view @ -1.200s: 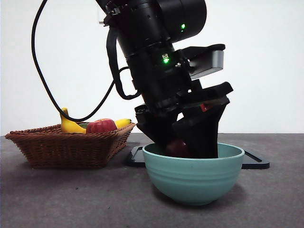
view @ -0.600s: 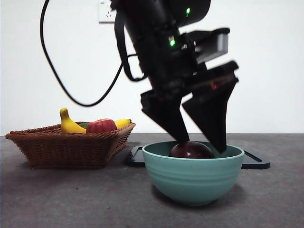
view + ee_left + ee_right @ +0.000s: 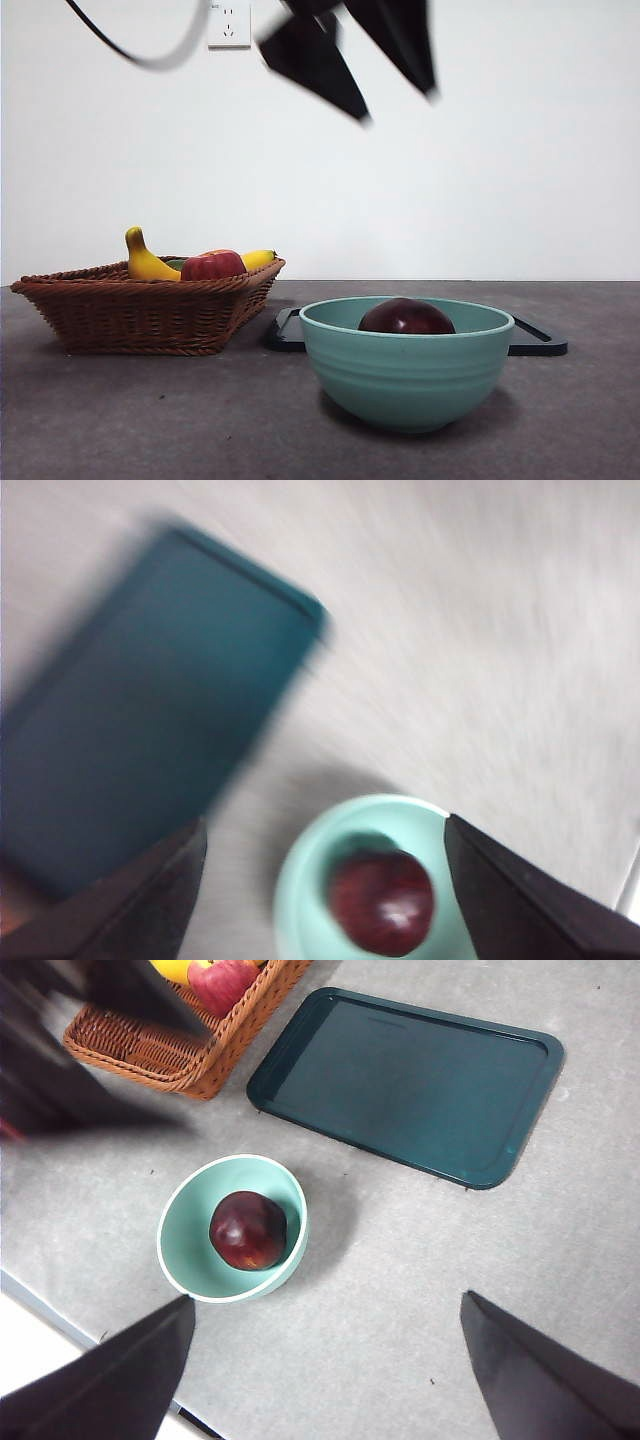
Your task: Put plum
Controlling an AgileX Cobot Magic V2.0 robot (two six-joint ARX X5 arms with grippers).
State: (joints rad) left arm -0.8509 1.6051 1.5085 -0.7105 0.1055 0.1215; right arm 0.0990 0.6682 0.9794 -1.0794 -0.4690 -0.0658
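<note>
Plum (image 3: 406, 317): inside bowl (image 3: 406, 375), resting on its floor, touched by nothing.
Bowl: on table (image 3: 150, 420), pale green, landmark for the rest.
Left gripper (image 3: 322, 880): high above bowl, jaws spread wide, empty; blurred.
Right gripper (image 3: 325, 1360): also above bowl, off to one side, jaws wide apart, empty.
Tray (image 3: 410, 1080): dark green, flat on table just behind bowl.
Basket (image 3: 140, 310): wicker, beside bowl, next to tray; holds banana (image 3: 145, 262) and red apple (image 3: 212, 266).

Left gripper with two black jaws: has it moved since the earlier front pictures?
Yes. The left gripper has risen, jaws open, from the mint-green ceramic bowl to the top edge, leaving the dark maroon round plum inside.
</note>
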